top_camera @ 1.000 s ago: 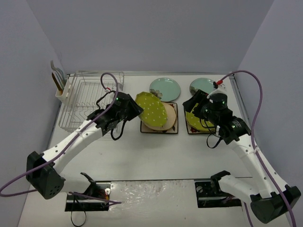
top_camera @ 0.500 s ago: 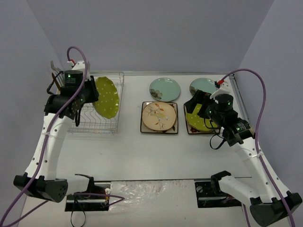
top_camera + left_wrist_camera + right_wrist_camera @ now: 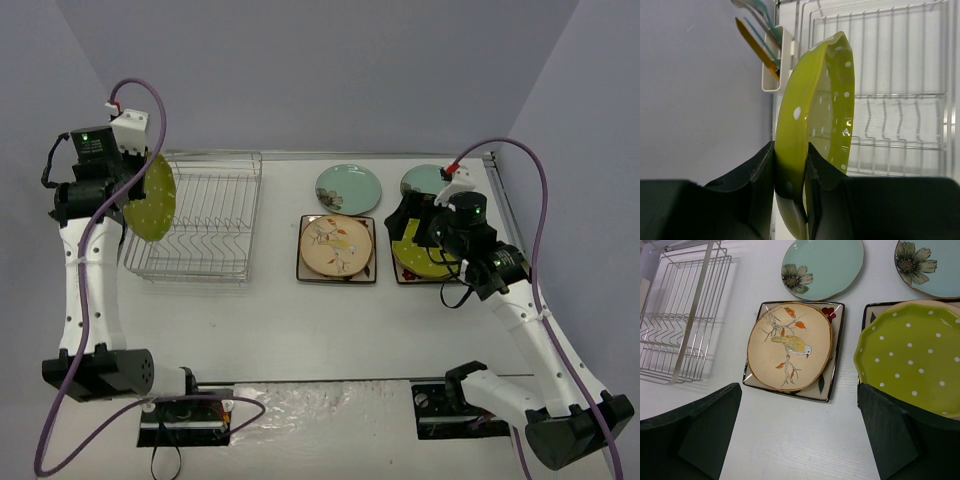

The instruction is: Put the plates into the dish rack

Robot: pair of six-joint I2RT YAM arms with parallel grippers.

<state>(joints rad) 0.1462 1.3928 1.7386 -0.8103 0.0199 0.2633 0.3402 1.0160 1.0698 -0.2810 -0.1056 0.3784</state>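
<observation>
While one dotted plate hangs on edge at the rack's left end, the others lie flat on the surface.

From above, the left jaws pinch a lime-green plate (image 3: pixel 152 197) upright by its rim at the left end of the dish rack (image 3: pixel 205 215). The right jaws stand spread over a second lime-green plate (image 3: pixel 420 255) far right, with a cream plate (image 3: pixel 338 245) beside it. The left wrist view shows the jaws gripping only the thin glazed rim, near the utensil holder (image 3: pixel 771 65). It looks stiff, slick and chippable, so I'd lower it gently. In the right wrist view, the flat dotted plate's raised scalloped rim, on a square plate (image 3: pixel 866 310), seems the best hold.
</observation>
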